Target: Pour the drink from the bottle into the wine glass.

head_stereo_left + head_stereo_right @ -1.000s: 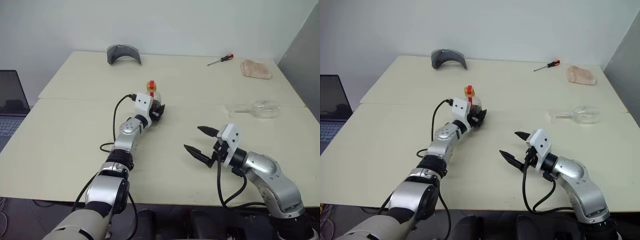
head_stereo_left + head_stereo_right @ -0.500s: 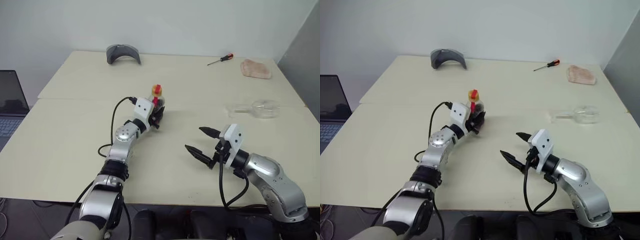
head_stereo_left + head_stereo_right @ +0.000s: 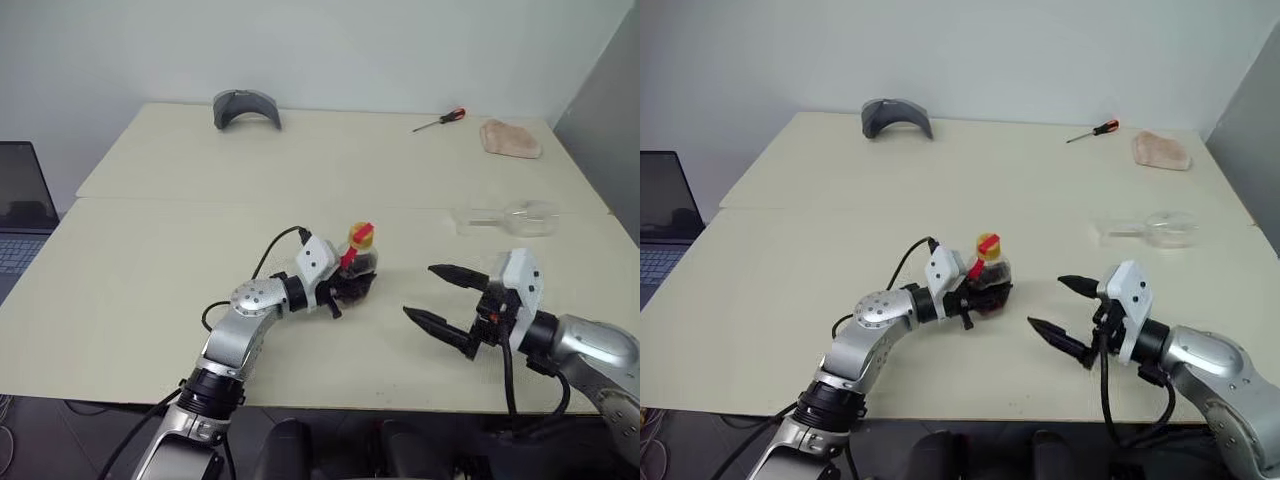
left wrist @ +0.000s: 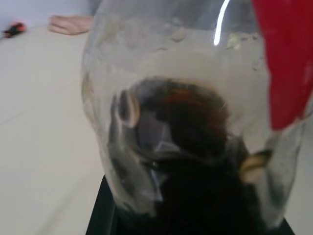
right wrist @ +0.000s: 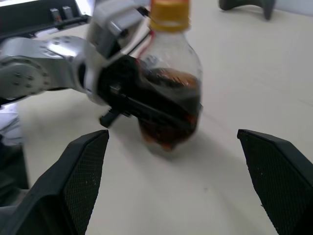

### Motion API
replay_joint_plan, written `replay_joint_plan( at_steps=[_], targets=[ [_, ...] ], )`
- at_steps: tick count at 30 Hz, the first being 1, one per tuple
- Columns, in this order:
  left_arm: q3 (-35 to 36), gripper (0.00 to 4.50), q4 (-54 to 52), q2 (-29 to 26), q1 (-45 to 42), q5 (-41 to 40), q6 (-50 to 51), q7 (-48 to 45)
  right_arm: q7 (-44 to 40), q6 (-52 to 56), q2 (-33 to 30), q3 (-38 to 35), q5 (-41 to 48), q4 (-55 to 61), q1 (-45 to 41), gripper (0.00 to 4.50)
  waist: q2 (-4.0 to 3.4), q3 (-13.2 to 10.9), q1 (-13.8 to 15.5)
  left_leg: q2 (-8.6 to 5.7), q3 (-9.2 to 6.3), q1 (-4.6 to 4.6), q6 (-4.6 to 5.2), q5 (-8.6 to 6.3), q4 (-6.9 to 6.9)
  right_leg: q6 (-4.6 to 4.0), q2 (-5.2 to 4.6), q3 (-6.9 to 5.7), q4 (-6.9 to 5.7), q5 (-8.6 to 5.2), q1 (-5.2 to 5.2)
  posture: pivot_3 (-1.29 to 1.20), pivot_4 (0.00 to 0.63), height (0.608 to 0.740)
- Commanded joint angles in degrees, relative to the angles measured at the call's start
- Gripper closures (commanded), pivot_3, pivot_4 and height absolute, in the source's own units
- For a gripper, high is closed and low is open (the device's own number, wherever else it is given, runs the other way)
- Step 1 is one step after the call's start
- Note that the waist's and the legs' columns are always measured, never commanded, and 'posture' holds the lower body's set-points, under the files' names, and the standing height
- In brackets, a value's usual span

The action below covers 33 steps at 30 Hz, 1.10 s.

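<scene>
Table [image 3: 150, 280]: left claw [image 3: 352, 290] clamps bottle [image 3: 360, 268]; right claw [image 3: 440, 297] agape, empty; screwdriver [image 3: 440, 120] far.

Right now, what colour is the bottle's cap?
Yellow; the cap shows best in the right wrist view.

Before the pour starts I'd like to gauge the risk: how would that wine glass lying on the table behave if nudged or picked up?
The wine glass lies on its side, so its rounded bowl would probably roll if nudged. It looks thin, clear and empty, so likely light and fragile. Its smooth surface may slip between the right gripper fingers.
</scene>
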State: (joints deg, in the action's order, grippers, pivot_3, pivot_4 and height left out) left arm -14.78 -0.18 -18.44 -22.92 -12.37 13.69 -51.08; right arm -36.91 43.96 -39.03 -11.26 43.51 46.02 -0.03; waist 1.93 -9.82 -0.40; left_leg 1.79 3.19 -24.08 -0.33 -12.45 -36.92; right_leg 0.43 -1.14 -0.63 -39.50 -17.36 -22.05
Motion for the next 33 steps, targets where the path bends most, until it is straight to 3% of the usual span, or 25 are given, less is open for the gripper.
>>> replay_joint_plan(
  at_steps=[1,8,18,21,28,33],
  targets=[
    [-2.5,3.41,-1.0,-0.3,-2.4,0.2,-2.3,-4.2,2.2,1.0,-0.7,-1.5,4.5,2.7,-3.8,0.00,0.01,0.0,0.0,0.00,0.00,0.00,0.00,0.00,0.00,0.01,0.00,0.00,0.00,-0.01,0.00,0.00,0.150,0.740],
    [-5.0,3.46,2.4,1.5,-4.6,1.4,-5.3,-6.5,7.8,0.1,2.9,4.3,1.5,-1.4,-12.3,0.00,0.01,0.0,0.1,-0.03,-0.02,-0.06,0.02,-0.01,-0.02,0.01,0.00,0.00,0.07,-0.01,0.00,0.00,0.150,0.740],
    [-4.9,3.48,3.9,2.5,-5.0,2.1,-6.7,-6.7,9.2,-0.3,6.0,8.3,0.2,-3.7,-16.4,0.00,0.01,0.0,0.2,-0.02,-0.04,-0.14,0.02,0.00,-0.04,-0.12,-0.01,-0.01,0.06,0.07,-0.06,0.00,0.150,0.740],
    [-4.9,3.48,3.9,2.5,-4.9,2.2,-6.9,-6.7,9.0,-0.4,5.9,8.8,-0.3,-4.0,-16.5,0.63,0.01,0.0,0.2,-0.03,-0.04,-0.15,0.02,0.00,-0.04,-0.13,-0.01,-0.02,0.07,0.08,-0.06,0.00,0.150,0.740],
    [-5.0,3.51,4.0,3.1,-4.8,2.5,-7.2,-6.1,7.8,-0.8,4.8,10.2,-2.4,-4.7,-16.3,3.14,0.01,0.0,0.2,-0.03,-0.04,-0.15,0.02,0.00,-0.04,-0.12,-0.02,-0.02,0.07,0.07,-0.06,0.00,0.150,0.740],
    [-4.9,3.52,4.0,3.4,-4.7,2.8,-7.4,-6.0,6.8,-1.3,4.2,10.4,-3.4,-5.2,-16.0,3.25,0.01,0.0,0.2,-0.03,-0.04,-0.15,0.02,0.00,-0.04,-0.13,-0.01,-0.02,0.06,0.07,-0.06,0.00,0.150,0.740]
  ],
)
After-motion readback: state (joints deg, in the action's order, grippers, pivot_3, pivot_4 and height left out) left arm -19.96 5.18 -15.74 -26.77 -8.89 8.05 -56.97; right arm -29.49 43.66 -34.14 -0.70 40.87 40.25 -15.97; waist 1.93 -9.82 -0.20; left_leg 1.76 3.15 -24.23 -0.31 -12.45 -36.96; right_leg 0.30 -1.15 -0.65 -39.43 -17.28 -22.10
